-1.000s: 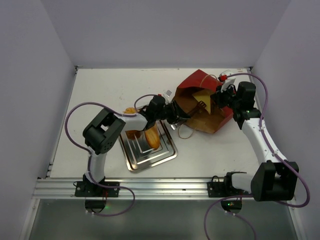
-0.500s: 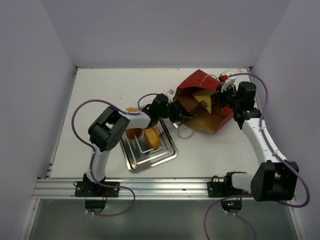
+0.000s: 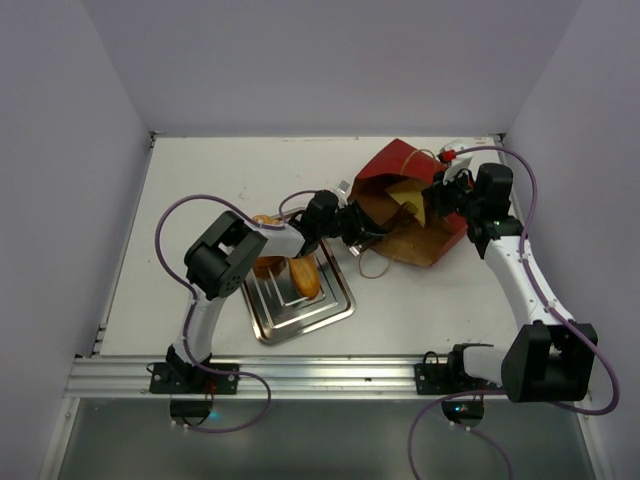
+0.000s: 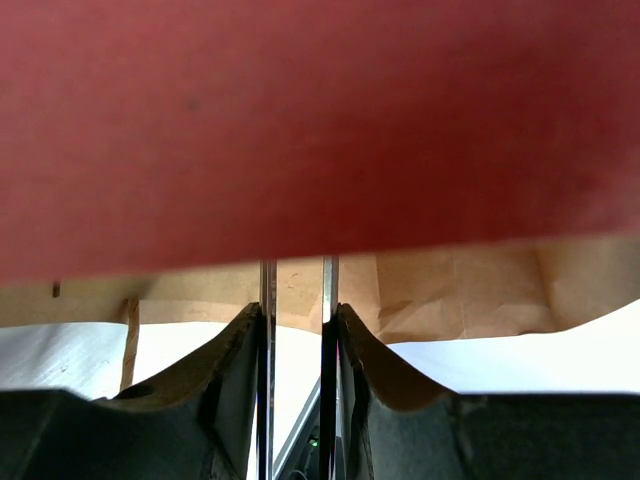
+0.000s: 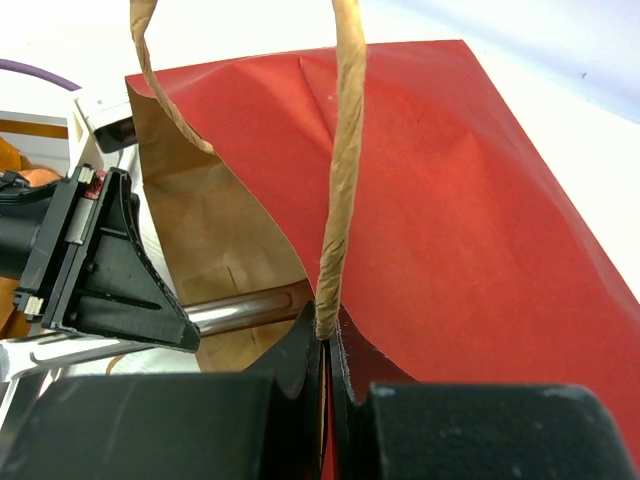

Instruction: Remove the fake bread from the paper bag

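Observation:
The dark red paper bag [image 3: 415,165] lies on its side at the back right, its brown-lined mouth facing left. A pale yellow wedge of fake bread [image 3: 405,190] shows inside it. My left gripper [image 3: 366,222] reaches into the mouth; in the left wrist view its jaws [image 4: 297,265] stand a little apart under the red wall [image 4: 320,120], with the metal arms of a pair of tongs between them. My right gripper [image 3: 440,196] is shut on the bag's tan string handle [image 5: 340,180], pinching it at the bag's rim [image 5: 325,335]. Orange bread pieces [image 3: 304,277] lie on the tray.
A silver metal tray [image 3: 325,312] sits in front of the left arm, with another golden piece [image 3: 262,220] at its far edge. A loose string handle [image 3: 372,265] trails on the table by the bag's mouth. Walls close in on three sides.
The left gripper has pushed rightward, deeper into the bag's mouth, and its jaws have narrowed a little. The right arm and the bag have stayed put.

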